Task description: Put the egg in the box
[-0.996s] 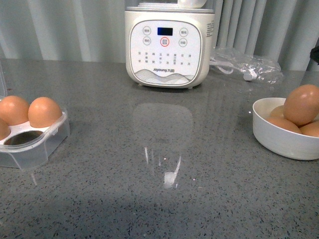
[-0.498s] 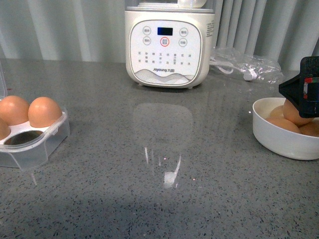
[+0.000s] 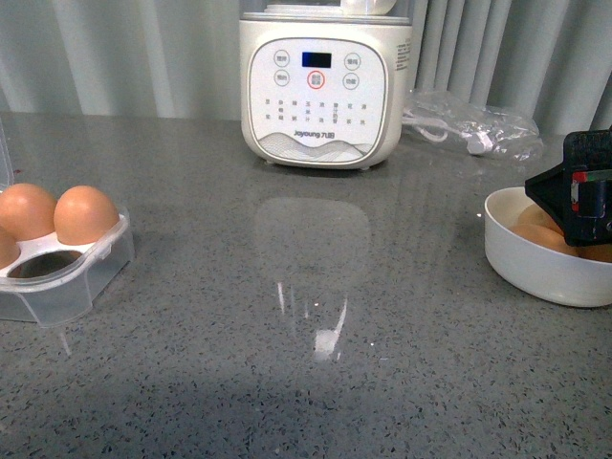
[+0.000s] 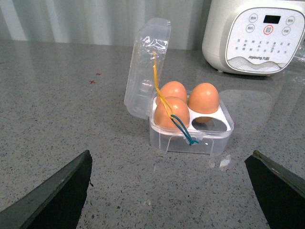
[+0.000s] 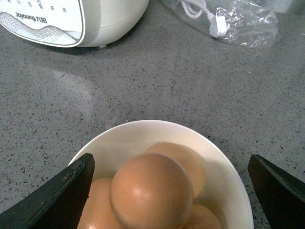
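Observation:
A white bowl (image 5: 143, 138) holds several brown eggs. The top egg (image 5: 151, 191) lies between the wide-open fingers (image 5: 66, 195) of my right gripper (image 5: 171, 195), which touch nothing. In the front view the right gripper (image 3: 585, 191) hangs over the bowl (image 3: 535, 273) and hides most of its eggs. The clear box (image 4: 190, 138) stands with its lid (image 4: 145, 67) up, three eggs in it and one cup (image 4: 217, 125) empty. It shows at the far left in the front view (image 3: 57, 273). My left gripper (image 4: 167, 191) is open and empty, short of the box.
A white Joyoung appliance (image 3: 325, 86) stands at the back middle of the grey counter. A clear plastic bag with a white cable (image 3: 473, 124) lies behind the bowl. A yellow and blue band (image 4: 174, 121) hangs over the box's front.
My right gripper has come into the front view from the right and lowered over the bowl, now hiding the top egg. The box and its eggs have not moved.

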### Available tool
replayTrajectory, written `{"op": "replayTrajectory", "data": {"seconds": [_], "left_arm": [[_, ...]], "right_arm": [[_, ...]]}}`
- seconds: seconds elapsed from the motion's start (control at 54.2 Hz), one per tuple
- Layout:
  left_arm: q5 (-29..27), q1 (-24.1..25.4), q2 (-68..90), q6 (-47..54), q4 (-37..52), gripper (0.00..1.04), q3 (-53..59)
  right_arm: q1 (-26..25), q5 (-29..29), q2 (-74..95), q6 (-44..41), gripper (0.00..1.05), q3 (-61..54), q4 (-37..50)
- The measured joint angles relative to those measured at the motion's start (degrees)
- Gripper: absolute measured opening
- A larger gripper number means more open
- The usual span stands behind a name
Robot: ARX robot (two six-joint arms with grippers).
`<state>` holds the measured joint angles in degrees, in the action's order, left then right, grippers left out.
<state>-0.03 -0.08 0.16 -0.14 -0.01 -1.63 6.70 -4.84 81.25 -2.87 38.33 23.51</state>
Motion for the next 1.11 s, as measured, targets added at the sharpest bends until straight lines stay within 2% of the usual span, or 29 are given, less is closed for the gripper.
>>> {"op": "replayTrajectory", "data": {"seconds": [0.074, 0.24, 0.332, 0.387, 0.83, 1.106], "left_arm": [[0.0, 0.0, 0.0, 0.0, 0.0, 0.98, 0.0], [0.0, 0.0, 0.0, 0.0, 0.0, 0.98, 0.0], [0.0, 0.0, 0.0, 0.0, 0.0, 0.98, 0.0], [0.0, 0.0, 0.0, 0.0, 0.0, 0.98, 0.0], [0.0, 0.0, 0.0, 0.0, 0.0, 0.98, 0.0], [0.0, 0.0, 0.0, 0.0, 0.0, 0.98, 0.0]], "right_arm": [[0.0, 0.09, 0.15, 0.02, 0.94, 0.0, 0.0], [0.2, 0.26, 0.2, -0.33, 0.64, 0.0, -0.09], [0.37, 0.2, 0.17, -0.44, 0.5, 0.0, -0.52], [0.46, 0.2, 0.11, -0.57, 0.46, 0.0, -0.68], [0.55, -0.07, -3.13, -1.29, 0.44, 0.09, -3.04], [-1.07, -4.94, -4.94, 1.66, 0.44, 7.32, -3.02]]}}
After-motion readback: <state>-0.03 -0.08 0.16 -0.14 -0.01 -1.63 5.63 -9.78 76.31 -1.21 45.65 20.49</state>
